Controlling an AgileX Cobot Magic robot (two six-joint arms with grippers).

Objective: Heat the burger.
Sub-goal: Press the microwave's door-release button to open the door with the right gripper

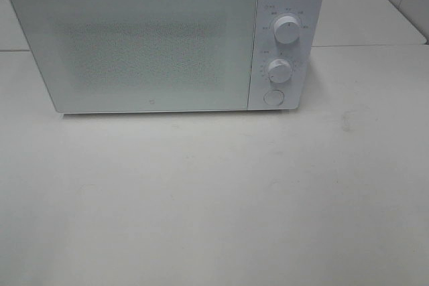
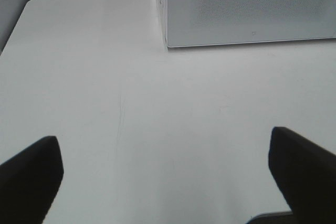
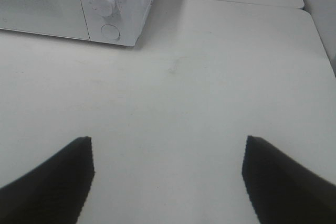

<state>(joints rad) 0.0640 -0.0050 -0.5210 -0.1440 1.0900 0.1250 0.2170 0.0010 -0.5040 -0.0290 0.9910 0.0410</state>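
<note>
The burger was not visible in any view: not on the table (image 1: 214, 199), not betw. the fingers of either gripper. Whether it sat inside the microwave (image 1: 134, 45) I could not tell, because the door (image 1: 131, 48) was closed and its frosted dotted window showed nothing behind.

L gripper (image 2: 164, 148): fingers spread wide, nothing betw. them, only bare table under. The microwave's front corner was well ahead of its fingertips, the body going off to the robot's right.

R gripper (image 3: 168, 142): also spread apart and empty. The control panel with the lower knob (image 3: 104, 3) and round button (image 3: 111, 31) was well ahead of it, off to the robot's left.

Handling, as judgement only: a burger is prob. light, soft and made of loose layers, so a hard squeeze would flatten the bun and push the filling out sideways. Better to take it across the widest part of the bun, low enough that the fingers catch top and bottom halves together, w/ gentle closing and no tilt during carry. The lettuce edge may be slippery, so avoid gripping there.

Next prob. needed: find the burger, and open the door.
</note>
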